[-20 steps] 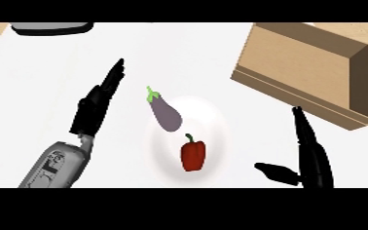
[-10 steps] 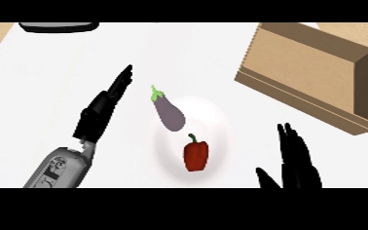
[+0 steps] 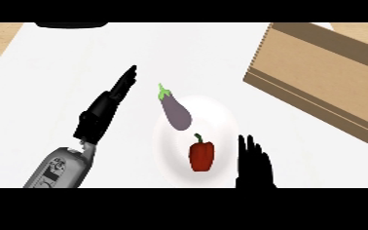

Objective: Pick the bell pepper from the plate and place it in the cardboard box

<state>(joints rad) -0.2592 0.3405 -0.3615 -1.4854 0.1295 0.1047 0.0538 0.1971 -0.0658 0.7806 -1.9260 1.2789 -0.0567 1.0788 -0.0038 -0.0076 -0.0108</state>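
One bell pepper (image 3: 202, 157) lies on the plate (image 3: 224, 121) beside the right hand (image 3: 255, 169).

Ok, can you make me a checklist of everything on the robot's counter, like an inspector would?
Surface: white counter, plain and flat.
Job's things: red bell pepper lies on the near part of the white plate; cardboard box stands at the far right, apart from the plate.
Clutter: purple eggplant on the plate's far left part, not touching the bell pepper.
Hands: left hand open, fingers straight, left of the plate, touching nothing; right hand open, at the lower edge just right of the bell pepper, holding nothing.
Cables: nothing seen.
Surroundings: dark object at the far edge, cut off; too little shows to name it.
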